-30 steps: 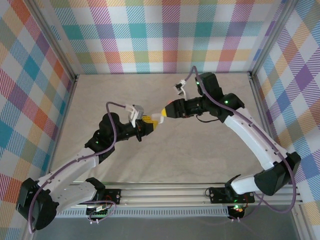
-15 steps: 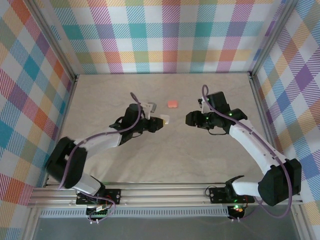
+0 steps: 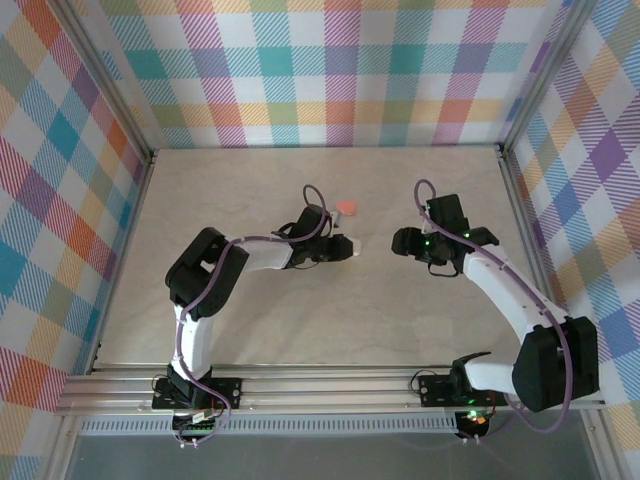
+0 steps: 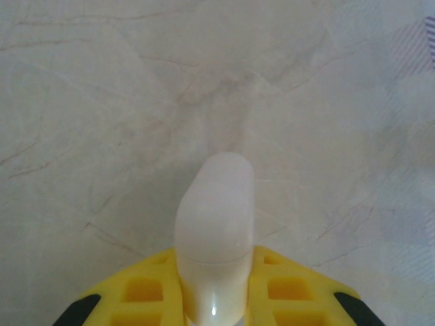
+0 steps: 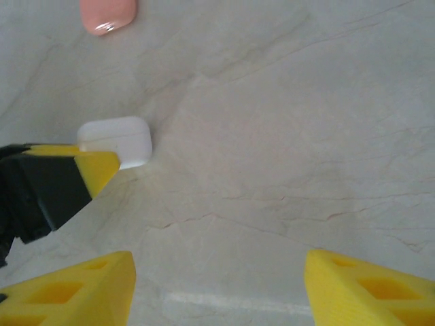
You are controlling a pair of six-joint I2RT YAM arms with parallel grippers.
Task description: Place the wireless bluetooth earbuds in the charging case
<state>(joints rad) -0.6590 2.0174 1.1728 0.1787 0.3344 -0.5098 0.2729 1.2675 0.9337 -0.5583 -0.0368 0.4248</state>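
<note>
1. Left gripper (image 4: 216, 261): clamped on the white charging case (image 4: 216, 204), 1 yellow finger (image 4: 146, 288) on each side. The case is closed and projects forward from the fingertips, held near the middle of the worktop (image 3: 250, 330), slightly toward the far edge.
2. Right gripper (image 5: 217, 288): jaws apart, nothing between them. It faces the left gripper from the right-edge side, with bare worktop between the 2.
3. Pink charging case (image 5: 107, 13): closed, lying on the worktop just toward the far edge from the white case, clear of both grippers.
4. Case contents: cannot be told, as both lids are shut.
</note>
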